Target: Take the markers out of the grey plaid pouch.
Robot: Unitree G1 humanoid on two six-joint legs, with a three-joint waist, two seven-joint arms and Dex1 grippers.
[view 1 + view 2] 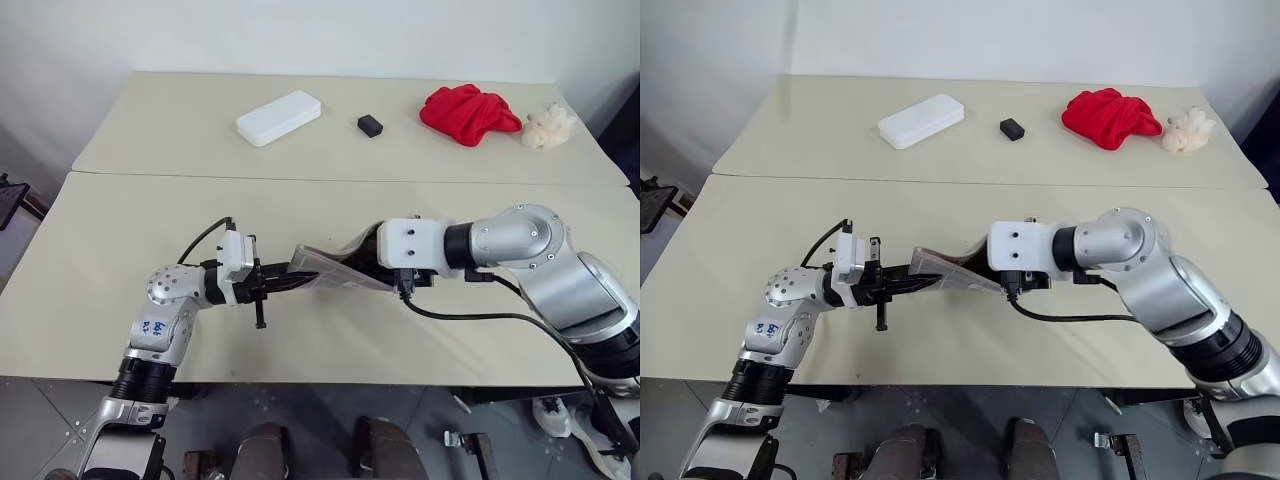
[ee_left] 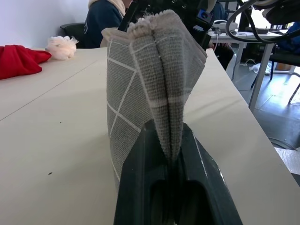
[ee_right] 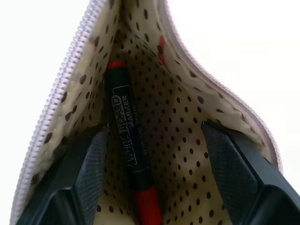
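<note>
Between our right gripper's (image 3: pixel 150 178) spread, empty fingers, inside the soft grey plaid fabric pouch (image 2: pixel 150 89), we see a slim, rigid red-capped whiteboard marker (image 3: pixel 131 154), probably light and best pinched mid-barrel, while our left gripper (image 2: pixel 171 154) clamps the pouch's limp end.

Red-capped marker (image 3: pixel 132 154) lies between spread claw (image 3: pixel 154 173) fingers inside dotted pouch (image 3: pixel 187 108)

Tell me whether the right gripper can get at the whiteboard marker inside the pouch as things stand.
Probably yes. The right gripper is already inside the mouth of the grey plaid pouch, fingers spread to either side of the whiteboard marker, with nothing between them. The left gripper pinches the pouch's far end.
</note>
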